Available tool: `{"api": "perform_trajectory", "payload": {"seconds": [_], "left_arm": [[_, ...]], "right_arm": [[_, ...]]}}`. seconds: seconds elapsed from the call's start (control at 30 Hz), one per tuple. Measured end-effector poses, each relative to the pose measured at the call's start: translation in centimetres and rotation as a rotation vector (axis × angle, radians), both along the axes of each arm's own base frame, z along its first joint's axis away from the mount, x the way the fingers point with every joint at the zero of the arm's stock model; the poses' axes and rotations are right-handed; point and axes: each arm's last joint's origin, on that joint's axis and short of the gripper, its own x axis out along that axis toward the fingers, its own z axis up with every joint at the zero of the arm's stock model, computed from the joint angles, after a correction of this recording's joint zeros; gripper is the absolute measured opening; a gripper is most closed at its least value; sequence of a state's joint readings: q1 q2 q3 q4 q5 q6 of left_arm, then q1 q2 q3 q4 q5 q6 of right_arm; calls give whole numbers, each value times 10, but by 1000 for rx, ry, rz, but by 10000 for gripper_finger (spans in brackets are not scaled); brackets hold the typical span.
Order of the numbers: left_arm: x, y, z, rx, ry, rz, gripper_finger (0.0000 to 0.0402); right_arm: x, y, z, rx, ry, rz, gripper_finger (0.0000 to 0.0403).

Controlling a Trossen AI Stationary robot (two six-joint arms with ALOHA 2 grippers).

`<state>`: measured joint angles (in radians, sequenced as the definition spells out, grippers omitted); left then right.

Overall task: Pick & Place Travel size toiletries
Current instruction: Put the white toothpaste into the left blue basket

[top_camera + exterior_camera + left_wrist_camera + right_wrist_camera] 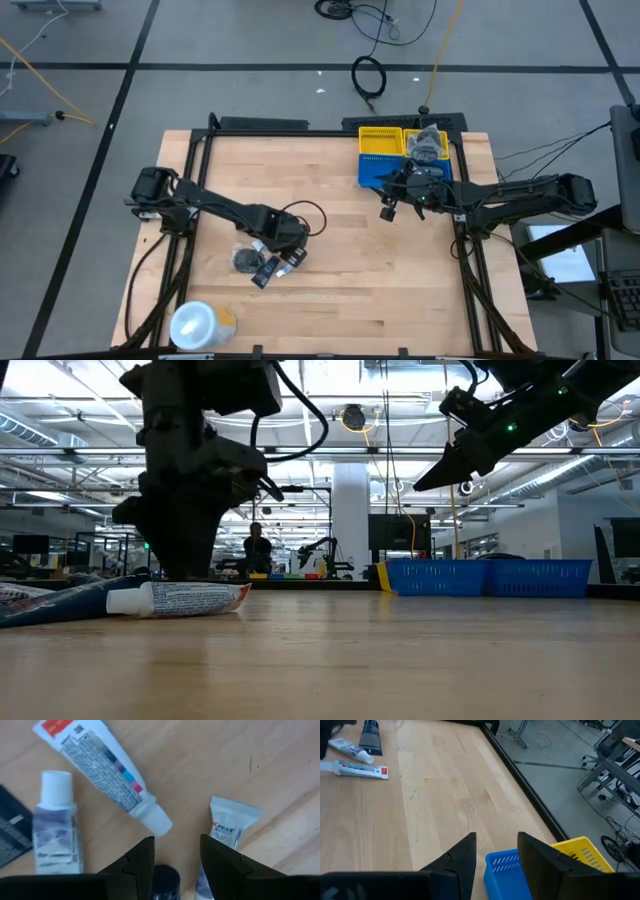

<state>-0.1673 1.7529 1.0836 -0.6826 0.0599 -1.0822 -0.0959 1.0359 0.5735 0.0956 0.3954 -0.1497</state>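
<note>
1. Left hand [283,248] is low over the pile of travel size toiletries [262,262] near the tabletop's [330,260] front-left part. Its fingers [142,862] stand parted around a dark cap [166,881]; whether they grip it I cannot tell.
2. Beside that hand lie a white tube with a printed label [102,767], a small clear bottle with a white cap [55,827] and a Crest tube [227,827], all flat on the wood.
3. White-and-yellow roll [200,323] sits at the front-left corner.
4. Right hand [400,195] hangs raised near the back-right corner, just beside the blue bin [378,170] and yellow bin [381,140], fingers parted and holding nothing.
</note>
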Motion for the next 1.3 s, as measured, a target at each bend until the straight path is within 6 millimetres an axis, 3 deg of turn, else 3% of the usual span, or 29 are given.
{"api": "perform_trajectory", "payload": {"seconds": [0.53, 0.9, 1.3], "left_arm": [[6, 19, -26, 64, 96, 87, 157], [8, 26, -21, 65, 49, 106, 157], [7, 47, -21, 90, 68, 237, 157]], "right_arm": [[0, 0, 0, 7, -2, -1, 134], [0, 0, 0, 7, -2, 0, 134], [0, 0, 0, 8, -2, 0, 134]]}}
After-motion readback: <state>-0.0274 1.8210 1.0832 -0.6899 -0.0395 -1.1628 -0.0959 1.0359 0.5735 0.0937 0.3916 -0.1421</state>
